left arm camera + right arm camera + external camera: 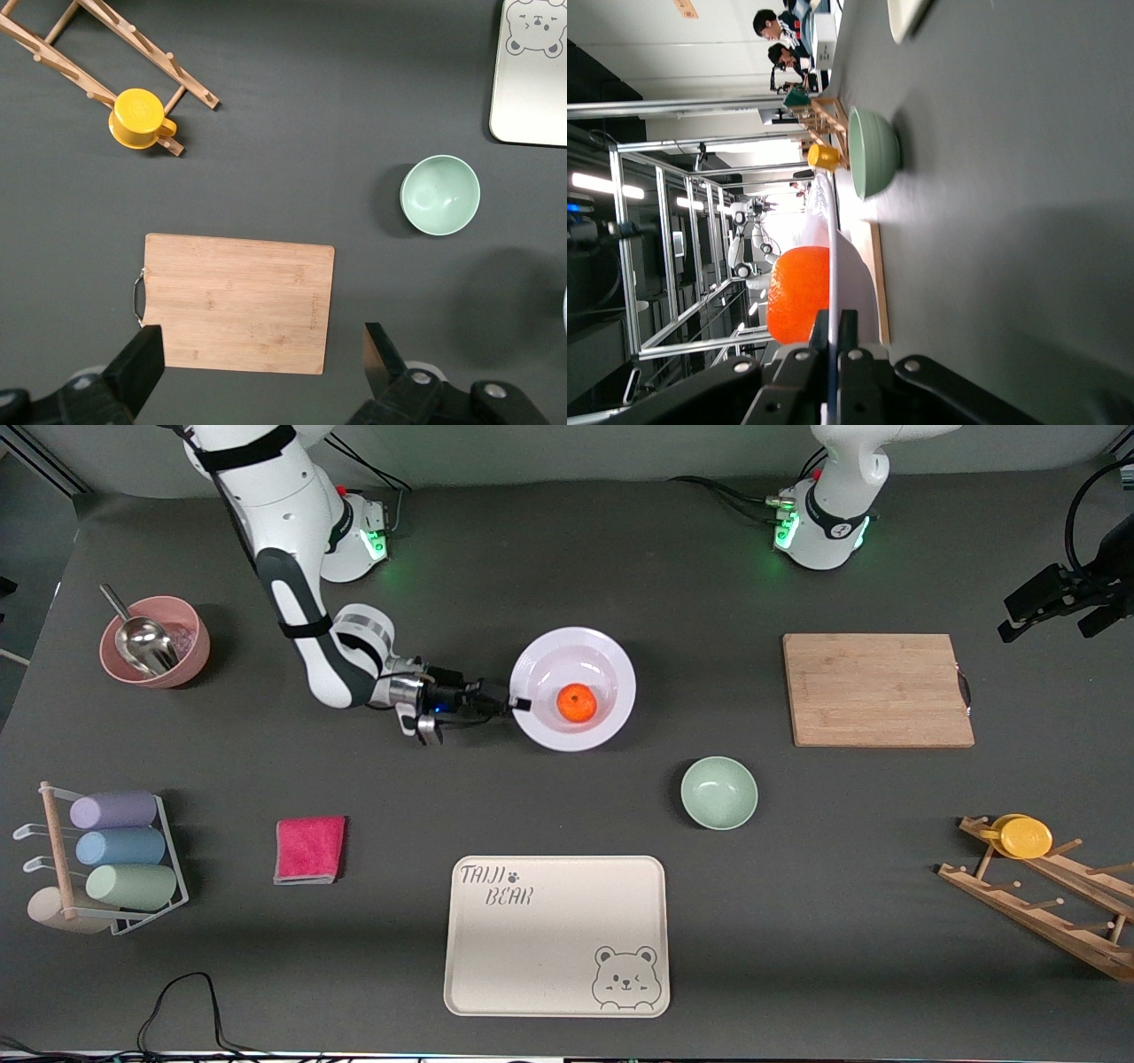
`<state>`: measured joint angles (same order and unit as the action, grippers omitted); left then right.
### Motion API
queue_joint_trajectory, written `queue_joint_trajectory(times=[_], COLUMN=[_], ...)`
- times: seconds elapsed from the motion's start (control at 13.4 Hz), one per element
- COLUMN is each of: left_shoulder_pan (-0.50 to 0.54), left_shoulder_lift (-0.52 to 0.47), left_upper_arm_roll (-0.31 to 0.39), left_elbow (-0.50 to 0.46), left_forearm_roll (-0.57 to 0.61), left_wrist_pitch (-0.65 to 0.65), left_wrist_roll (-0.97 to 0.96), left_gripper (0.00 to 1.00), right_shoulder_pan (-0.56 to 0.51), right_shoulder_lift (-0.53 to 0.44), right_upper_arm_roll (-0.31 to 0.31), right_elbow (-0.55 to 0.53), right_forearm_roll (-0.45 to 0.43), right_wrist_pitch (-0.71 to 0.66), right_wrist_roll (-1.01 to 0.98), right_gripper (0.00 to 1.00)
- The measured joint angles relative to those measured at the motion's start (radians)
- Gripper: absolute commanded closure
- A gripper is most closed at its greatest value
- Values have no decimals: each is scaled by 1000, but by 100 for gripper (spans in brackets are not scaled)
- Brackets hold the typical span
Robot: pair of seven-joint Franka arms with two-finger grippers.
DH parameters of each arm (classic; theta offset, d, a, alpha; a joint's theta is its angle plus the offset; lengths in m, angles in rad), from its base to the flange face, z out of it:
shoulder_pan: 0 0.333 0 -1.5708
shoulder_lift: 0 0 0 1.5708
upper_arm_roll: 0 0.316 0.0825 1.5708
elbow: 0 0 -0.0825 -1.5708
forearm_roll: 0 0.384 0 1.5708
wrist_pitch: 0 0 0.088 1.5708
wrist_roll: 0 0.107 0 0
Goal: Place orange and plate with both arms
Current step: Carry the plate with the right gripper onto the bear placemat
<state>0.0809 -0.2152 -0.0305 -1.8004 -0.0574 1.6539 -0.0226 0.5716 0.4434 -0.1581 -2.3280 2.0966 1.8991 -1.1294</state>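
I am holding the plate flat so the fruit is not rolling.
My right gripper (516, 704) is pinching the rim of the round shiny white plate (540, 726), with the small bright orange (577, 703) sitting in its middle; my left gripper (261, 354) is waiting, fingers apart, over the wooden cutting board (237, 301).

Glossy white plate (574, 688), dimpled orange (577, 703), matt wooden board (877, 690).
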Motion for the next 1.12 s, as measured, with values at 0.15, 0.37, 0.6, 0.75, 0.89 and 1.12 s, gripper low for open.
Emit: queue_joint_trajectory(times=[0.15, 0.37, 0.6, 0.75, 0.89, 1.12], left_shoulder_pan=[0, 0, 0, 0, 0, 0], left_shoulder_lift=[0, 0, 1, 1, 1, 1], left_upper_arm_roll=[0, 0, 0, 0, 0, -1], left_elbow=[0, 0, 0, 0, 0, 0], left_forearm_roll=[0, 0, 0, 0, 0, 0], left_wrist_pitch=[0, 1, 1, 1, 1, 3], left_wrist_roll=[0, 0, 1, 1, 1, 2], left_gripper=[0, 0, 0, 0, 0, 0], right_shoulder_pan=[-55, -118, -151, -167, -190, -230], right_shoulder_lift=[2, 21, 92, 179, 280, 435], right_upper_arm_roll=[-3, -4, -4, -4, -5, -5], right_elbow=[103, 272, 462, 606, 748, 938], right_forearm_roll=[-71, -154, -201, -226, -250, -302], right_wrist_pitch=[34, 73, 117, 138, 152, 173], right_wrist_roll=[106, 281, 431, 514, 558, 604], right_gripper=[100, 100, 100, 100, 100, 100])
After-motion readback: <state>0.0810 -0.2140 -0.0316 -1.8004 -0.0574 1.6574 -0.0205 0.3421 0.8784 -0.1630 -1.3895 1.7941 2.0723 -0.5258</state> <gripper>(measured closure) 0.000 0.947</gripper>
